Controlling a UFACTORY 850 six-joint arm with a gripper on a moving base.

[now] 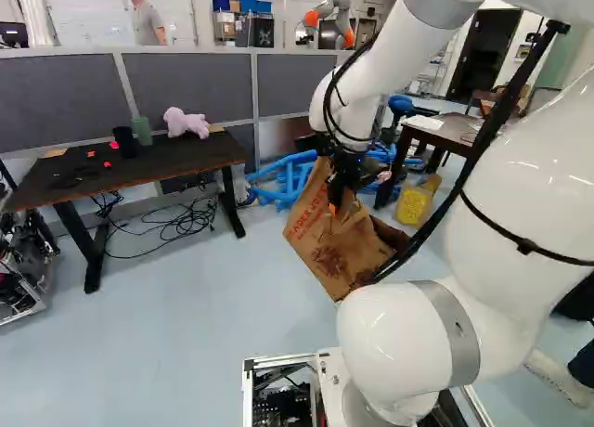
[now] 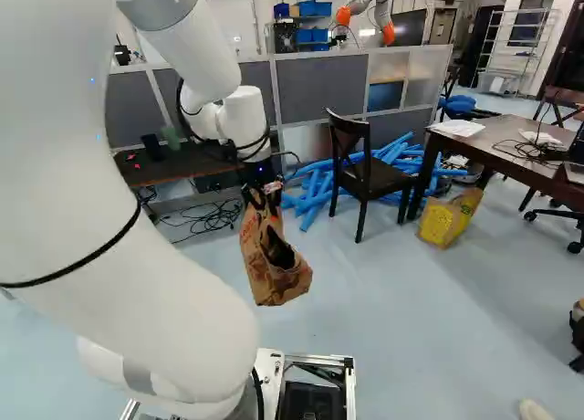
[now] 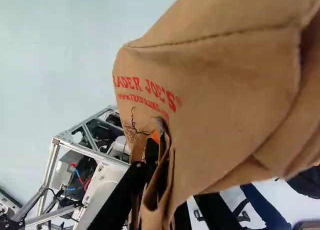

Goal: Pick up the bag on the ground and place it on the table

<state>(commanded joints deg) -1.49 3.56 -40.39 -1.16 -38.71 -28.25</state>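
Left base view | black rectangular worktop (image 1: pixel 176 162), probable goal | brown paper bag (image 1: pixel 320 246) hanging in mid-air, pinched by black two-fingered tool (image 1: pixel 340 203) | step: transfer, seemingly | next: carry over worktop, lower, then release

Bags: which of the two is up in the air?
The brown paper bag with red print, which hangs from the gripper; the other, the yellow bag, sits on the floor.
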